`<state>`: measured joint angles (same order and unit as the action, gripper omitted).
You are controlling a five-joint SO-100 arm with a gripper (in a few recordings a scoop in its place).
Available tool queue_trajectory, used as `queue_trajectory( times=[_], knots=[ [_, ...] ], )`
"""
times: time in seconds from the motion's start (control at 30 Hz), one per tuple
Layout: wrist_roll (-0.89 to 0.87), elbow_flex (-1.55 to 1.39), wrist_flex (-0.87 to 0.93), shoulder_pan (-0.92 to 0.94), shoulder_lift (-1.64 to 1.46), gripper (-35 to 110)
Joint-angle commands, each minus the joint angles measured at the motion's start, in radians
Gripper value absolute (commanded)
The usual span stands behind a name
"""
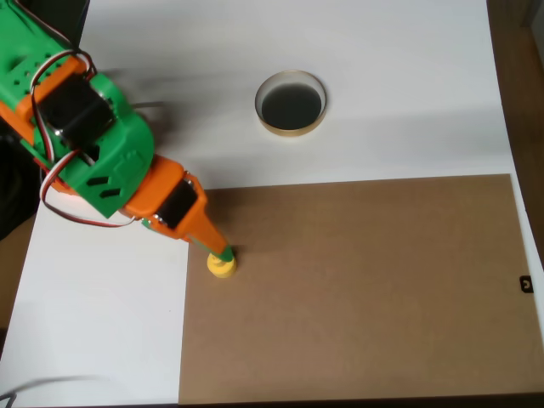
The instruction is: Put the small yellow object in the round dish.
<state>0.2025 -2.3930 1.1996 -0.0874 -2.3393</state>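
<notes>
Your gripper [223, 253] sat right on top of the yellow piece [222, 267] in the overhead view, its orange and green tip pointing down and to the right, ending at the piece's upper edge. You could not tell from above whether the fingers were closed on the piece or merely touching it, since the tip hid the gap between them. The piece itself lay on the brown board [357, 289], just inside the board's left edge and near its upper corner, with the white table [93, 323] beside it on the left.

From there, the dish [291, 104] lay up and to the right in the picture, well apart from the piece, standing on the white table beyond the board's top edge. Nothing stood between the two. So the move you faced, as far as I could judge, ran diagonally away from the arm's base: lift, carry up and rightward across the board's corner, then release over the dark inside. The piece was much smaller than the dish, so aim looked forgiving
</notes>
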Motion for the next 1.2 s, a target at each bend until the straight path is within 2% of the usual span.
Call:
queue_trajectory(
  times=[0.0, 1.17],
  knots=[
    [0.003, 0.071, 0.008, -0.052, 0.020, 22],
    [-0.040, 0.057, -0.187, -0.051, 0.330, 20]
  ],
)
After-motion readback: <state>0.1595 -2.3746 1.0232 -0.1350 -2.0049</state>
